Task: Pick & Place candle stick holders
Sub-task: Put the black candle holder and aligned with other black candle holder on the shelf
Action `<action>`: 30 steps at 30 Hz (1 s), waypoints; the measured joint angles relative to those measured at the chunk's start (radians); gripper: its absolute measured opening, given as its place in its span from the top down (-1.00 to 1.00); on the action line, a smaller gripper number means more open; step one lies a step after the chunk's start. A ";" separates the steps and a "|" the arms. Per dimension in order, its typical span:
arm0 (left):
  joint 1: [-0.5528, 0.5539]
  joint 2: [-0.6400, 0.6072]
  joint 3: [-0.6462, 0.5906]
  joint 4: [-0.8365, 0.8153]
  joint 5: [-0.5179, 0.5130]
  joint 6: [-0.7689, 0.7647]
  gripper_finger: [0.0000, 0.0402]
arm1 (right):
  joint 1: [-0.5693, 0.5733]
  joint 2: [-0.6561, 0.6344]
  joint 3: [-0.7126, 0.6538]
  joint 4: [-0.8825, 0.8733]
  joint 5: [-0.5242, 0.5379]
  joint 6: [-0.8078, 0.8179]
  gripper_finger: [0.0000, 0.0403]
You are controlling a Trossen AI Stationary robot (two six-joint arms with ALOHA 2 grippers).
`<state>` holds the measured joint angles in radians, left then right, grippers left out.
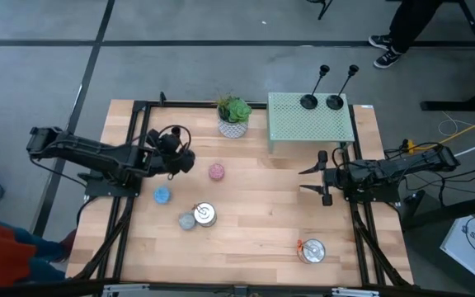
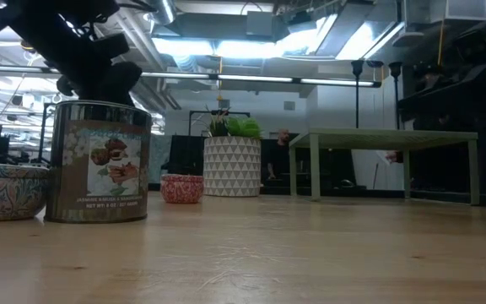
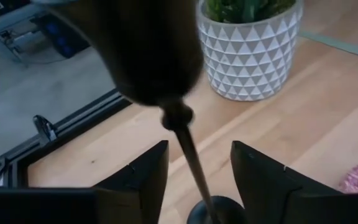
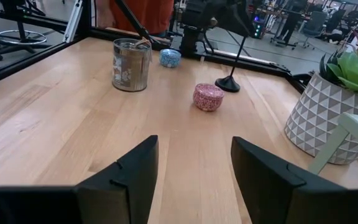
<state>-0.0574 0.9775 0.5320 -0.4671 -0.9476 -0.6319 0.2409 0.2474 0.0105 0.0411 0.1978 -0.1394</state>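
Standing on its round base on the wooden table [image 1: 254,206], the third black candle stick holder [image 4: 231,68] with thin stem has its knob at the left tool [image 1: 174,153], whose dark fingers [image 3: 143,180] sit spread either side of the stem, not pinching it. Two matching black holders [image 1: 320,97] already stand on the pale green perforated stand [image 1: 291,124]. This looks like the grasp step; next, press the fingers together, lift and carry across past the white patterned plant pot [image 1: 233,125]. The right tool [image 1: 318,181] waits spread near the stand.
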 joint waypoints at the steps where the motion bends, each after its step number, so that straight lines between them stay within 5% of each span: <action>1: 0.007 0.000 0.000 0.001 0.000 0.000 0.21 | 0.000 0.000 0.000 0.000 0.000 0.000 -0.01; 12: 0.040 0.000 0.001 0.013 0.092 -0.006 0.91 | 0.000 0.000 0.000 0.000 -0.002 0.000 -0.01; 30: 0.040 0.001 -0.001 0.152 0.130 0.124 0.95 | 0.000 0.000 0.000 0.000 -0.002 0.000 -0.01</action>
<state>-0.0170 0.9787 0.5312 -0.3152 -0.8171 -0.5075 0.2409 0.2474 0.0101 0.0410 0.1959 -0.1390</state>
